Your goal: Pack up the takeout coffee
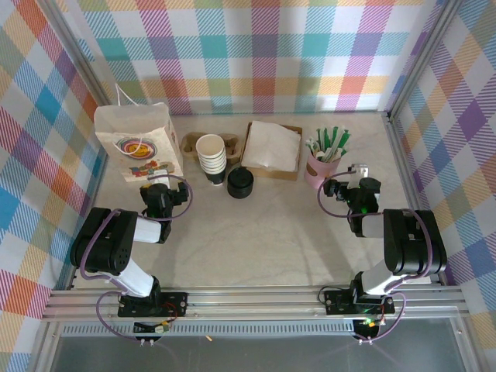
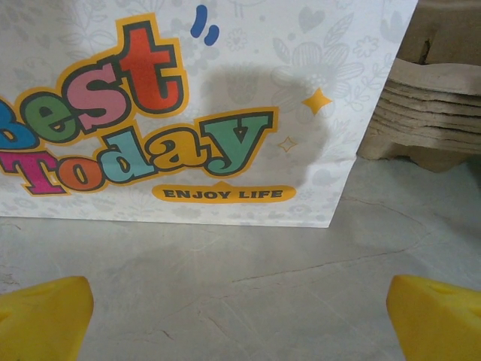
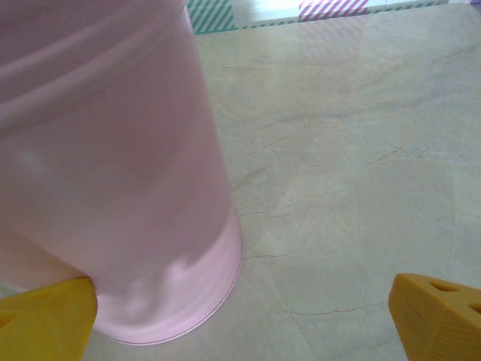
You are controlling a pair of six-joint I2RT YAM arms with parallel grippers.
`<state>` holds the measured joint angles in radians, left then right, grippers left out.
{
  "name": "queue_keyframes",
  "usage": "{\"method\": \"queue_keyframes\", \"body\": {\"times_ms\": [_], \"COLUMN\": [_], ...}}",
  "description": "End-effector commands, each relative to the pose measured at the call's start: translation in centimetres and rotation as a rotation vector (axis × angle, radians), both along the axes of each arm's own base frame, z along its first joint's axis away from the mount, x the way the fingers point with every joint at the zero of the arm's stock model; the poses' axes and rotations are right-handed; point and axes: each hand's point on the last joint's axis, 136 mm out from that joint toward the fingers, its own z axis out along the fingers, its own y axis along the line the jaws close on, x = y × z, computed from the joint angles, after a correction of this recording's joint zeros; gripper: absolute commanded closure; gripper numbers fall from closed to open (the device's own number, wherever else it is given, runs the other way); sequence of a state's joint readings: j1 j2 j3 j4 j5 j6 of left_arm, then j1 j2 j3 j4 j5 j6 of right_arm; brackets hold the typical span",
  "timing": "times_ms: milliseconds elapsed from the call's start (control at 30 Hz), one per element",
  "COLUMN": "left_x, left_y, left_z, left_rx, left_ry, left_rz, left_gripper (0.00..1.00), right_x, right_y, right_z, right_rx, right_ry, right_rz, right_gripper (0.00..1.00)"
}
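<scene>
Two end effectors, each with fingers apart and empty.

Top view: a stack of black lids stands on the table (image 1: 263,240) beside the stacked cups (image 1: 211,159). The left end effector (image 1: 157,186) faces the paper bag (image 1: 139,143), and the right end effector (image 1: 350,177) is near the pink cup (image 1: 322,167).

Left wrist: the bag's print lies ahead.

Right wrist: the pink cup is beside one yellow finger (image 3: 45,320).

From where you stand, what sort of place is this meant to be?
Probably a mock café takeout counter: a printed paper bag, stacked paper cups and a stack of black lids sit together.
</scene>
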<state>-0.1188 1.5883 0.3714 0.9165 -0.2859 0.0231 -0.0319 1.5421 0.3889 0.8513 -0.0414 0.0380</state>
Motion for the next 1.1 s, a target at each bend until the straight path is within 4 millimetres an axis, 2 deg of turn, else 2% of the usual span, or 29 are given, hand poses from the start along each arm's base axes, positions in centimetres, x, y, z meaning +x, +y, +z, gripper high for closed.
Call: {"method": "queue_keyframes", "body": {"times_ms": [0, 267, 433, 600, 767, 867, 1067], "left_x": [0.4, -1.2, -2.4, -4.3, -6.7, -7.9, -9.7], "left_y": [-0.2, -0.3, -0.5, -2.1, -1.9, -1.9, -2.5], "left_z": [1.2, 4.7, 7.8, 10.8, 13.4, 15.4, 18.8], "left_rx": [-0.013, -0.020, -0.075, -0.152, -0.204, -0.212, -0.233], "left_ry": [-0.035, -0.100, -0.119, -0.102, -0.075, -0.073, -0.031], "left_rz": [-0.019, -0.037, -0.036, -0.090, -0.066, -0.069, -0.106], "left_gripper": [0.02, 0.05, 0.08, 0.15, 0.19, 0.22, 0.24], "right_x": [0.3, -1.2, -3.4, -5.6, -7.2, -8.3, -8.8], "right_y": [0.5, -1.2, -2.1, -1.5, -1.2, -1.9, -1.0], "right_z": [0.8, 3.5, 4.1, 6.0, 7.6, 8.8, 12.3], "right_rx": [0.006, -0.013, -0.039, 0.036, 0.137, 0.155, 0.168], "right_ry": [-0.027, -0.048, 0.015, 0.044, 0.186, 0.235, 0.203], "right_rz": [0.020, -0.084, -0.129, -0.125, -0.169, -0.239, -0.218], "right_gripper": [0.01, 0.01, 0.01, 0.01, 0.00, 0.04, 0.06]}}
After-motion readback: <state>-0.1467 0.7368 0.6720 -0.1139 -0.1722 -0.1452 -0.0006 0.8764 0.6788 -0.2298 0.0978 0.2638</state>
